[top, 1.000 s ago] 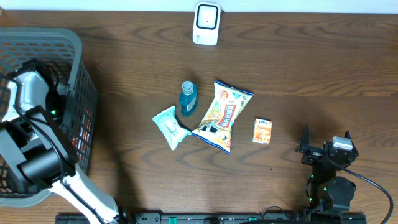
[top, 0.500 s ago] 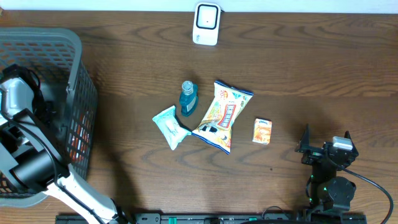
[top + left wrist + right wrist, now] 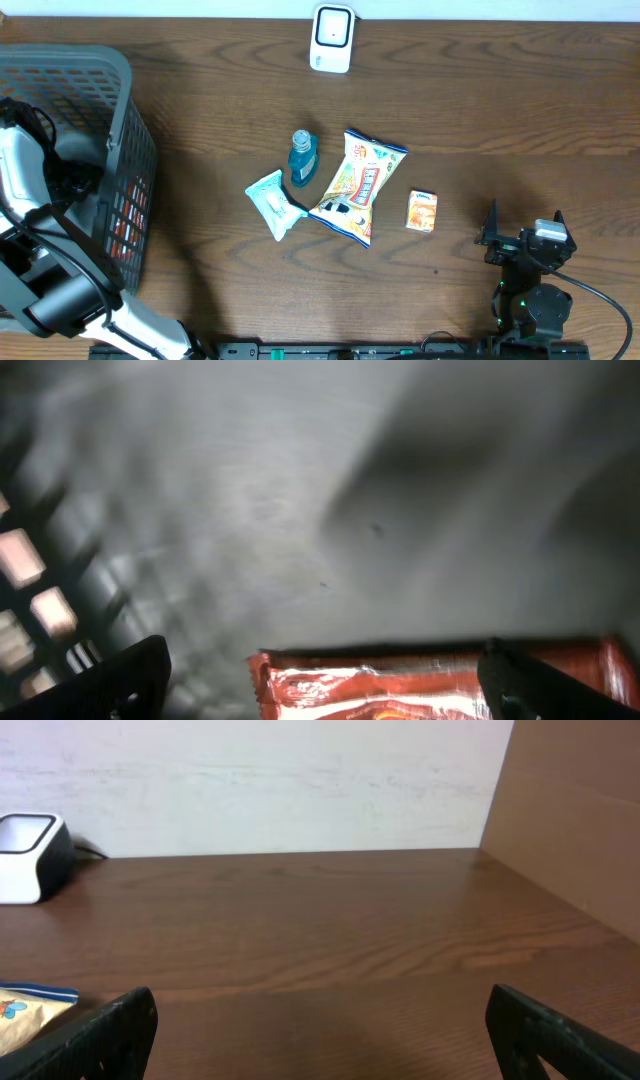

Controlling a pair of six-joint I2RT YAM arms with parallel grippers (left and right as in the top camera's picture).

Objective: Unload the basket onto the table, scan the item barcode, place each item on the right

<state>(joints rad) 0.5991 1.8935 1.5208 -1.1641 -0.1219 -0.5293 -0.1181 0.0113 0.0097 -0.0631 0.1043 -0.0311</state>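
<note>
Brown wood tabletop (image 3: 500, 110) carries everything. Grey mesh basket (image 3: 125, 110) fills its left end, and the left arm reaches down inside. There the left claw (image 3: 320, 685) hangs with its fingers spread wide over a red packet (image 3: 400, 685) on the basket floor, gripping nothing. Near the front right, the right claw (image 3: 523, 232) stands spread apart and empty. Mid-table lies a printed snack bag (image 3: 358, 186). The white scanner (image 3: 332, 38) sits at the far edge. A teal tissue pack (image 3: 273, 203), blue bottle (image 3: 303, 158) and small orange box (image 3: 422, 211) flank the bag.
</note>
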